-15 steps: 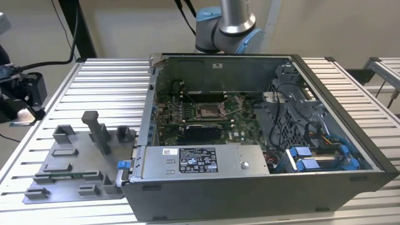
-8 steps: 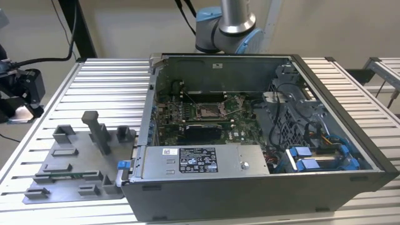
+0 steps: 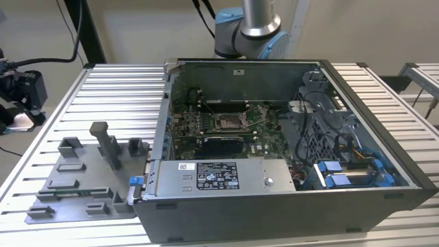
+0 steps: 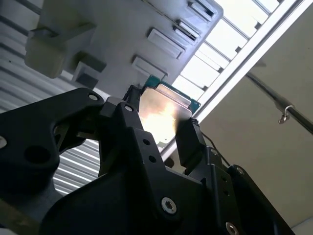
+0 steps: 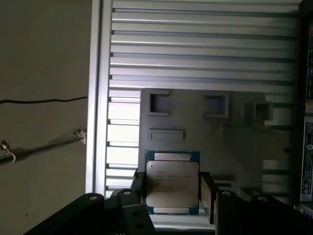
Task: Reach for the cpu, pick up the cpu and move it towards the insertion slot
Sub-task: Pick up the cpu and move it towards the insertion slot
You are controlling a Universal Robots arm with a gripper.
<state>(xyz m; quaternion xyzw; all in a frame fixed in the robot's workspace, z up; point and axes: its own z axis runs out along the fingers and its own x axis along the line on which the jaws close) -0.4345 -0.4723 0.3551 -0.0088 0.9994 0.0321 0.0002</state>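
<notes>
In both wrist views my gripper (image 5: pixel 172 196) is shut on the cpu (image 5: pixel 172 181), a small square chip with a pale metal top and a green rim. One black finger (image 5: pixel 208 193) presses each side of it. The chip looks raised above the grey fixture plate (image 5: pixel 220 142), over the plate's edge near the table rim. From below, the second wrist view shows the cpu (image 4: pixel 164 115) glinting between the gripper (image 4: pixel 159 128) jaws. The insertion slot (image 3: pixel 226 122), a shiny square socket, sits amid the green motherboard inside the open computer case (image 3: pixel 274 206).
The fixture plate (image 3: pixel 75 190) with upright grey blocks lies on the slatted table at the exterior view's left, beside the case. The arm's base (image 3: pixel 247 31) stands behind the case. A black unit with cables (image 3: pixel 20 92) hangs at the far left edge. Drive bays and wiring (image 3: pixel 343 170) fill the case's right side.
</notes>
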